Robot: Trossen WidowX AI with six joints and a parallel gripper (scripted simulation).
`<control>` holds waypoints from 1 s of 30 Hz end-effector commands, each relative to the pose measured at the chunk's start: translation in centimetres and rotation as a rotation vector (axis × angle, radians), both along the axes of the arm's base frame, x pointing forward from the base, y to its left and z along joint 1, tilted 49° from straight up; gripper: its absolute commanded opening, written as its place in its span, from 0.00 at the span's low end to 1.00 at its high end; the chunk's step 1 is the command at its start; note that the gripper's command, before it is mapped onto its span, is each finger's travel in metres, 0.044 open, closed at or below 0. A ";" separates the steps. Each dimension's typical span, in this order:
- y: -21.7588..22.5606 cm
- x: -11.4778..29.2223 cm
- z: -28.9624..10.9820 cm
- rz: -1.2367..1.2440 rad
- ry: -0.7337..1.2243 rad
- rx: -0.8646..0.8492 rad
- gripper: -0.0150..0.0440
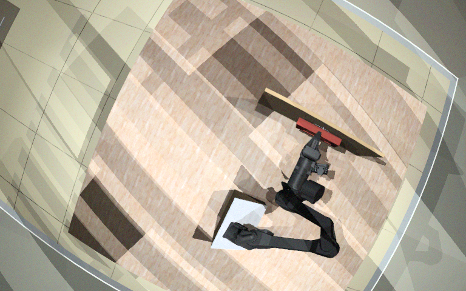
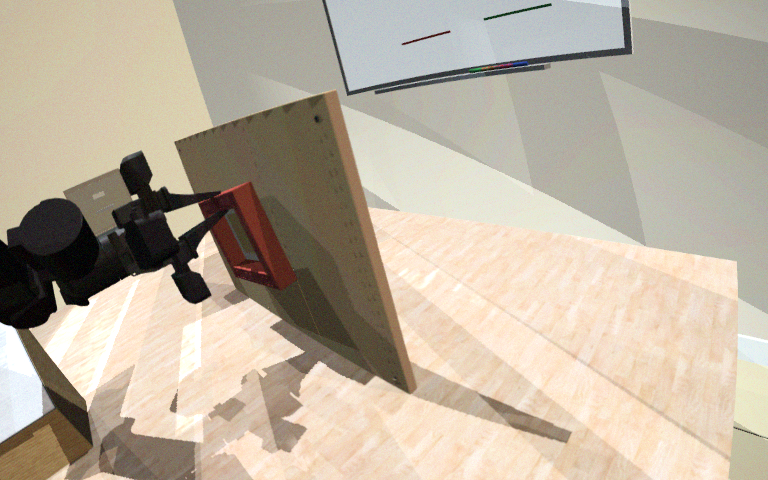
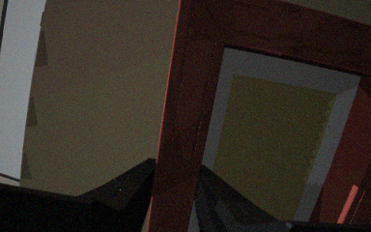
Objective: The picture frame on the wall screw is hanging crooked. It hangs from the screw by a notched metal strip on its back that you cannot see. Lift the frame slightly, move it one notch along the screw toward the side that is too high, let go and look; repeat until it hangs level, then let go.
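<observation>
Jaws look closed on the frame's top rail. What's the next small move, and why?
Probably a slight lift. The gripper is shut on the top rail of the red picture frame, one finger outside the rail and one inside its opening, and the frame hangs tilted on the wall board. Lifting should free the hidden strip for a one-notch shift.

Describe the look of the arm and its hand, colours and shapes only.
The arm is matte black throughout, built of rounded tubular links with a fat cylindrical joint housing. The hand ends in two slim, tapering, pointed black fingers. No cables or markings show.

Frame (image 2: 249, 234) on board (image 2: 294, 186), end effector (image 2: 210, 210) astride
</observation>
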State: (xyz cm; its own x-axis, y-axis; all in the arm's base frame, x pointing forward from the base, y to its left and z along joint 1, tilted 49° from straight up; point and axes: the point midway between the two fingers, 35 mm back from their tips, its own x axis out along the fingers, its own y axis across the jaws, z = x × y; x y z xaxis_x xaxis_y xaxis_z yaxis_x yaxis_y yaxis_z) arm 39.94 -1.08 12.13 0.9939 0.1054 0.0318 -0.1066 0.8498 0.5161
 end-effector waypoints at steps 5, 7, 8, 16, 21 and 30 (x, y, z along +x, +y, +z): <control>0.1 0.0 0.0 -0.002 0.001 0.007 0.25; 0.1 0.0 0.1 -0.002 0.001 0.007 0.25; 0.1 0.0 0.1 -0.002 0.001 0.007 0.25; 0.4 0.0 0.2 -0.002 0.001 0.007 0.25; 0.5 -0.1 0.3 -0.002 0.001 0.007 0.25; 0.7 -0.1 0.5 -0.002 0.001 0.007 0.25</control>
